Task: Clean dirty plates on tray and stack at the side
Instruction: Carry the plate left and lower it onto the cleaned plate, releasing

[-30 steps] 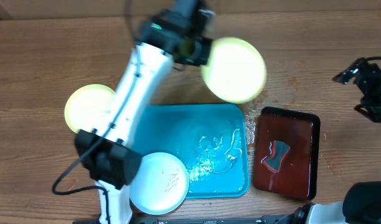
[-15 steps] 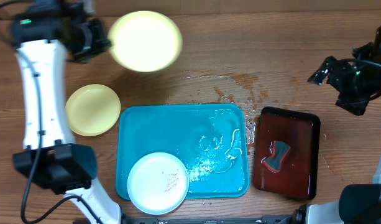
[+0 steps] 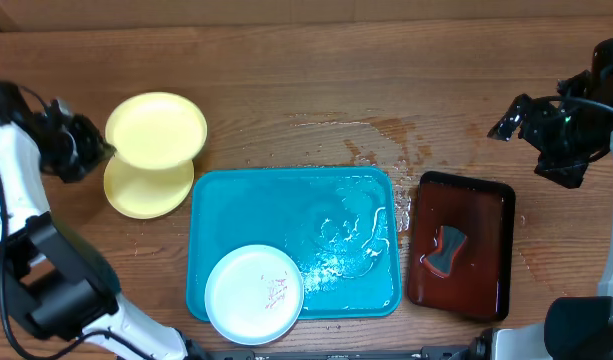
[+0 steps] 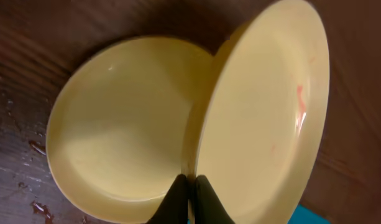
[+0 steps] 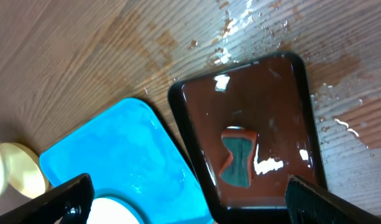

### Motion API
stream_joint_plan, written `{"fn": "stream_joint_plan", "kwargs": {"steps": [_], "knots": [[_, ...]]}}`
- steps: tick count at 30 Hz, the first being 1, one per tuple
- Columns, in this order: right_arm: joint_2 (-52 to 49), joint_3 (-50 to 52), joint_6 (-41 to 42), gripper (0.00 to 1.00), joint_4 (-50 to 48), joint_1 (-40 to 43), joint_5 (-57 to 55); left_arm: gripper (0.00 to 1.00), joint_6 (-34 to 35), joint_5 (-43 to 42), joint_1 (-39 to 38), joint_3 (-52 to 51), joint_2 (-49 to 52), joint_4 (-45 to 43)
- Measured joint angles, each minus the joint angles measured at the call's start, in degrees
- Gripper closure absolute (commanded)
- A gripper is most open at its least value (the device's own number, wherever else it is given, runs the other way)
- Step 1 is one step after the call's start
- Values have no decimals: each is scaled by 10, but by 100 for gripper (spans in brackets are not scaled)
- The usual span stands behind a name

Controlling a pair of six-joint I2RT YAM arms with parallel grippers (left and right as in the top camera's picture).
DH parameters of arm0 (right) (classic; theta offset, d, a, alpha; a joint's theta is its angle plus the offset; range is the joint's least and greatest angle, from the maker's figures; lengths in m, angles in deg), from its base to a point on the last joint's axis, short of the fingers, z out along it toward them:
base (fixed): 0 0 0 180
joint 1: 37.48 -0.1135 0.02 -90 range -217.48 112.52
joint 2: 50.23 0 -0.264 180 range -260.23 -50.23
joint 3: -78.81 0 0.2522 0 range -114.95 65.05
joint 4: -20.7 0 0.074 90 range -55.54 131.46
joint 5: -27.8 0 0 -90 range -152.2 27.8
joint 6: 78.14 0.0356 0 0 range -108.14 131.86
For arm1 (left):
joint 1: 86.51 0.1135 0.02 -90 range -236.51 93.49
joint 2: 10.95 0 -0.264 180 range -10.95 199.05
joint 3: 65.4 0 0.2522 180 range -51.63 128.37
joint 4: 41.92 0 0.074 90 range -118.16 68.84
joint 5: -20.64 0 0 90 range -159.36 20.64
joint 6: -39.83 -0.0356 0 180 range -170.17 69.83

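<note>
1. Fingertips point(image 4: 176, 198) of the left gripper point(image 4: 191, 188), far out at the left edge of the table point(image 3: 286, 70), are squeezed together on the rim of a yellow plate point(image 3: 156, 130): a tight pinch right at its edge.
2. That pinched plate is up off the wood and tilted, and the wrist view catches a faint reddish streak point(image 4: 299, 99) on its face.
3. Under it and a touch nearer lies the second yellow plate point(image 3: 144, 192), flat on the table just left of the tray. From overhead the held one overlaps its far side; whether the two touch, I cannot tell.
4. Moving right, the turquoise tray point(image 3: 286, 215) sits in the middle, wet and glistening across its right half.
5. At its near-left corner is the white plate point(image 3: 254, 295), lying flat with small reddish marks in its centre.
6. Beyond the tray's far-right corner, spilled water point(image 3: 376, 135) shines on the wood.
7. Next comes the dark red-brown tray point(image 3: 476, 215), just beside the turquoise one, with a sponge point(image 3: 444, 250) lying in it.
8. Over on the far right, the right gripper point(image 5: 187, 186) hangs above the table beyond the red-brown tray, fingers spread wide with nothing between them.
</note>
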Motion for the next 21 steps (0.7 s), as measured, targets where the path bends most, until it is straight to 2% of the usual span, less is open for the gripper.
{"fn": "stream_joint_plan", "kwargs": {"steps": [4,9,21], "knots": [[0,0,-1,0,10,0,0,96,5,0,5,-146,-51,-108],[0,0,-2,0,14,0,0,96,22,0,20,-249,-93,-192],[0,0,-3,0,17,0,-1,96,50,43,85,-289,-95,-242]]}}
